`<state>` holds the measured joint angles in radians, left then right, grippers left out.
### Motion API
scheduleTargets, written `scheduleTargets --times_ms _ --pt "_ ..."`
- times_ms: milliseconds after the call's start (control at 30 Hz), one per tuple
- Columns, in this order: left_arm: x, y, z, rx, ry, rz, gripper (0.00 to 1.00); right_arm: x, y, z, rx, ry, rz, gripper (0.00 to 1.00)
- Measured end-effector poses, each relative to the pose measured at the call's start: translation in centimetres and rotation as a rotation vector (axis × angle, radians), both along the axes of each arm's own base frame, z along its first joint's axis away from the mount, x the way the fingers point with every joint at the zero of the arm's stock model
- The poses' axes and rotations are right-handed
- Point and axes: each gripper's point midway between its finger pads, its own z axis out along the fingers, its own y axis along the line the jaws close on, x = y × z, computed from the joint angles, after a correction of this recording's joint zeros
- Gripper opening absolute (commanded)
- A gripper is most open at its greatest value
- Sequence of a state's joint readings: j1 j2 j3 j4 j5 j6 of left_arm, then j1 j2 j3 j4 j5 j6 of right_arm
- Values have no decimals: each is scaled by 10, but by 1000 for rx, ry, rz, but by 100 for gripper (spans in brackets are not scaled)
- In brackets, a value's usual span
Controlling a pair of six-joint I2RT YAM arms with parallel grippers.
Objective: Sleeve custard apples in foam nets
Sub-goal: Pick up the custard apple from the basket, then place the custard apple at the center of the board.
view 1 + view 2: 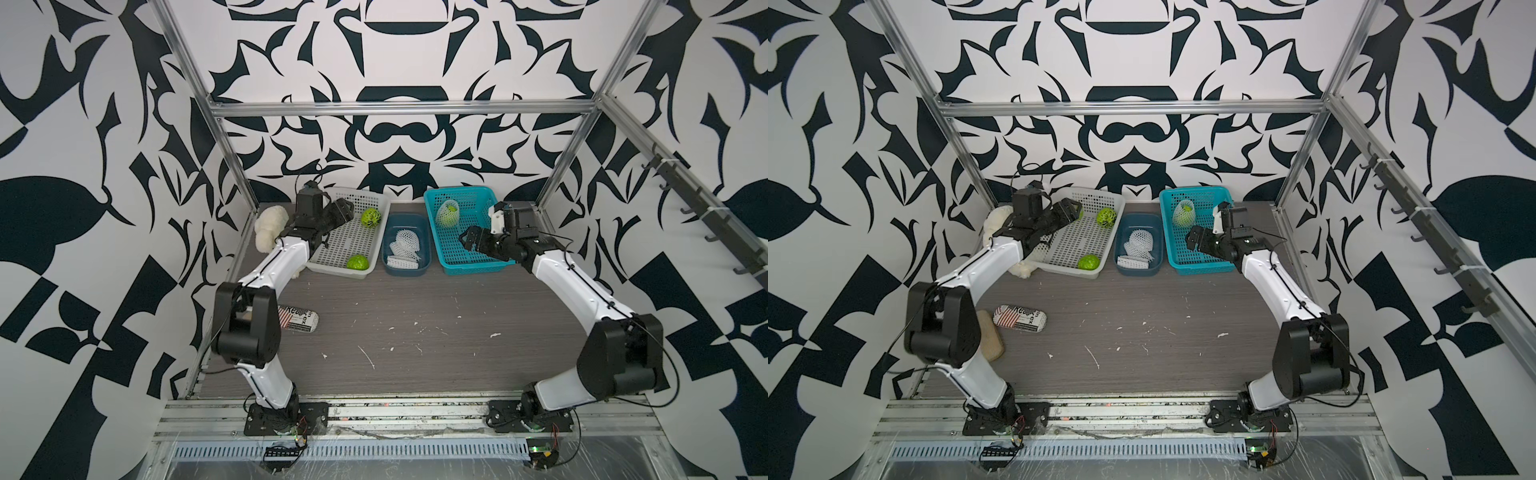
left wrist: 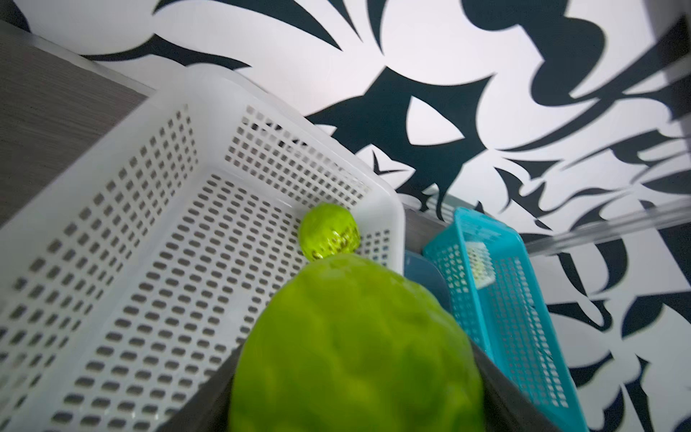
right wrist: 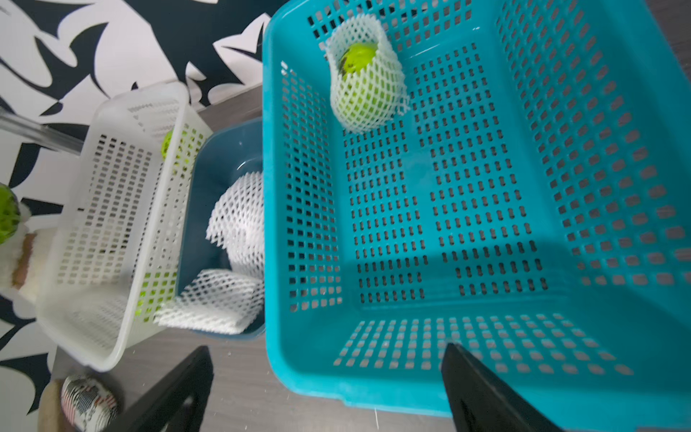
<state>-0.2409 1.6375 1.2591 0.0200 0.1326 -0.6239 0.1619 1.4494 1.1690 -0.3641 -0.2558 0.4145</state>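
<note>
My left gripper [image 1: 345, 210] is shut on a bright green custard apple [image 2: 355, 348], held above the white perforated basket [image 1: 360, 192]. Two more custard apples lie in that basket, one at its far right [image 1: 370, 217] and one at its near right corner [image 1: 358, 262]. A custard apple sleeved in a foam net [image 1: 448, 213] sits in the far part of the teal basket [image 1: 478, 268]. Loose white foam nets [image 1: 405, 246] lie in the dark blue bin [image 1: 405, 217] between the baskets. My right gripper [image 3: 329, 389] stands open and holds nothing, over the teal basket's near left corner.
A white fluffy lump [image 1: 270, 226] lies left of the white basket, behind my left arm. A patterned oblong object [image 1: 1019, 319] and a tan sponge-like block [image 1: 990, 334] lie at the near left. White scraps dot the grey wood-grain table [image 1: 415, 303]. Metal frame posts stand at the back corners.
</note>
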Motion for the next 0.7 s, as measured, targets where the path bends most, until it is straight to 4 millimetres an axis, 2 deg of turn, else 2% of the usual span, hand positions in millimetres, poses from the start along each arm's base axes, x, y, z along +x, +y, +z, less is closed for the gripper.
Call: scheduleTargets --times_ms 200,400,500,600,700 --pt "-97 -46 -9 -15 34 -187 64 -32 13 3 -15 -19 39 99" --pt "-191 -80 -31 -12 73 -343 64 -55 20 -11 -42 10 58 99" --pt "-225 -101 -54 13 111 -411 64 -60 20 -21 -48 34 56 99" --pt "-251 -120 -82 81 154 -462 64 -64 21 -30 -53 57 51 99" --pt "-265 -135 -106 160 178 -490 64 -66 23 -33 -60 61 47 99"
